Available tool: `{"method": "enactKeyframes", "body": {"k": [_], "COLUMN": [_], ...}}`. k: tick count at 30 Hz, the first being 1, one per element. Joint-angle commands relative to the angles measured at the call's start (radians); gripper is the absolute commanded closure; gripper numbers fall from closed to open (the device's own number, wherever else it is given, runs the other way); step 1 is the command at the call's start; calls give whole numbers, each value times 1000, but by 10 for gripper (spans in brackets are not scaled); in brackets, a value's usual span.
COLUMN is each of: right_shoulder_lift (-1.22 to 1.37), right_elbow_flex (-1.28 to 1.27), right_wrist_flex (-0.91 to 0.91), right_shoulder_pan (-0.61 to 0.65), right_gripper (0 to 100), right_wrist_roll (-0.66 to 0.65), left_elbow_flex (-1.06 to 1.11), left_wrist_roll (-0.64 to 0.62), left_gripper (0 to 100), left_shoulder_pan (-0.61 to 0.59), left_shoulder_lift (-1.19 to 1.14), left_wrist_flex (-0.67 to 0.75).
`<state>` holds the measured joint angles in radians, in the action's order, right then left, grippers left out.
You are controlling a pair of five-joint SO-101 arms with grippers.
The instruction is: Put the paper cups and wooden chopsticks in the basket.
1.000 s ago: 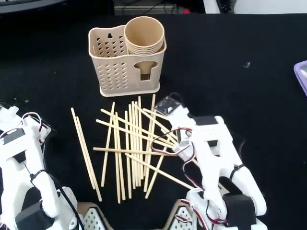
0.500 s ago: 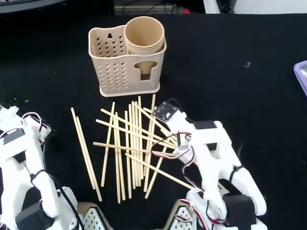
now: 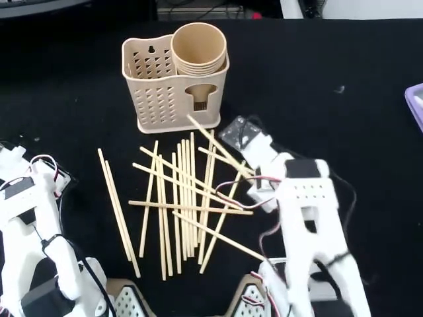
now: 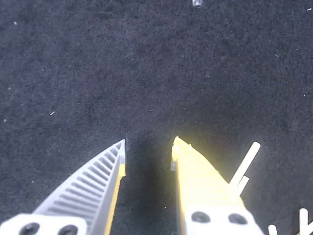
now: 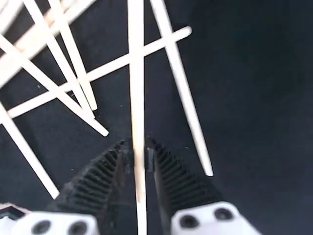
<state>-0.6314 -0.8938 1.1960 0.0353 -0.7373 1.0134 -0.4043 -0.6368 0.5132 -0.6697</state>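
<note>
The beige basket [image 3: 173, 92] stands at the back of the table, with stacked paper cups [image 3: 198, 47] in its right compartment. Several wooden chopsticks [image 3: 177, 205] lie scattered on the black cloth in front of it. My right gripper [image 5: 139, 149] is shut on two chopsticks lying together, which run out between the black fingers [image 5: 110, 169]. In the high view those chopsticks slant from the right arm [image 3: 301, 198] up to the basket's front wall. My left gripper [image 4: 149, 146] is open over bare cloth near the table's left front, and a chopstick end [image 4: 246, 161] lies beside it.
The left arm [image 3: 30, 224] rests at the front left, beside the chopstick pile. A purple object [image 3: 416, 99] sits at the right edge. Black cloth [image 3: 330, 79] stretches to the right of the basket.
The right arm has moved back and right, towards the basket, taking two chopsticks with it. Those chopsticks' far ends have risen to the basket's front. The left arm has kept still.
</note>
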Motion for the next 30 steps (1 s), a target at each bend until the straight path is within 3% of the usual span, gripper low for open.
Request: {"method": "enactKeyframes", "body": {"k": [1, 6, 9, 16, 19, 25, 30], "right_shoulder_lift": [-134, -278, -369, -389, -318, -94, 97], "right_elbow_flex": [65, 91, 153, 386, 475, 536, 578], "right_wrist_flex": [52, 103, 101, 26, -138, -644, -951], "right_shoulder_pan": [-15, -12, 55, 427, 477, 486, 494], "right_gripper": [988, 988, 988, 988, 988, 988, 988], "right_wrist_roll": [-12, 2, 104, 334, 408, 594, 635], "left_elbow_flex": [-12, -12, -13, -13, -12, -12, -13], "left_wrist_roll": [0, 0, 0, 0, 0, 0, 0], "left_gripper": [841, 841, 841, 841, 841, 841, 841], "left_shoulder_pan": [8, 8, 8, 7, 7, 7, 7], "left_shoulder_lift": [34, 34, 34, 34, 34, 34, 34], "left_wrist_flex": [12, 12, 12, 12, 12, 12, 12]}}
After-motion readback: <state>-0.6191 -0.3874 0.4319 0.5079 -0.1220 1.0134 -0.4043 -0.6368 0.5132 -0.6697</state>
